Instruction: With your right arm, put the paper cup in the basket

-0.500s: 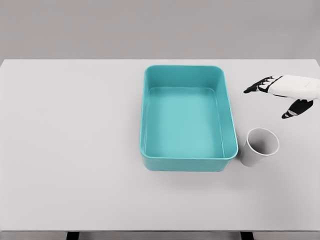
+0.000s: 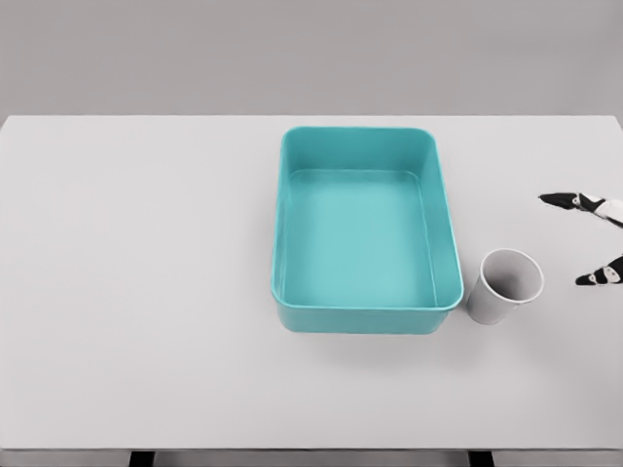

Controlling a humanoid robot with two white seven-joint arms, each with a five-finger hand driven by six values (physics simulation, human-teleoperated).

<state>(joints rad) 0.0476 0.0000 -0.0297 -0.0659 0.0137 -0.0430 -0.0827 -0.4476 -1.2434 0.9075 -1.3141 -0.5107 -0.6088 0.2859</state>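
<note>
A white paper cup (image 2: 504, 286) stands upright on the table just right of the basket's near right corner, its mouth facing up. The teal basket (image 2: 449, 230) is a rectangular tub in the middle of the table, with nothing inside. My right hand (image 2: 588, 239) shows only at the right edge, to the right of the cup and apart from it. Its black-tipped fingers (image 2: 562, 200) are spread, one above and one below, holding nothing. Most of the hand and its arm lie outside the picture. My left arm does not show.
The white table (image 2: 146, 292) stretches wide to the left of the basket. Its front edge runs along the bottom of the picture.
My right hand has pulled back to the right and come lower, so only its fingertips remain in view. The cup and basket have not moved.
</note>
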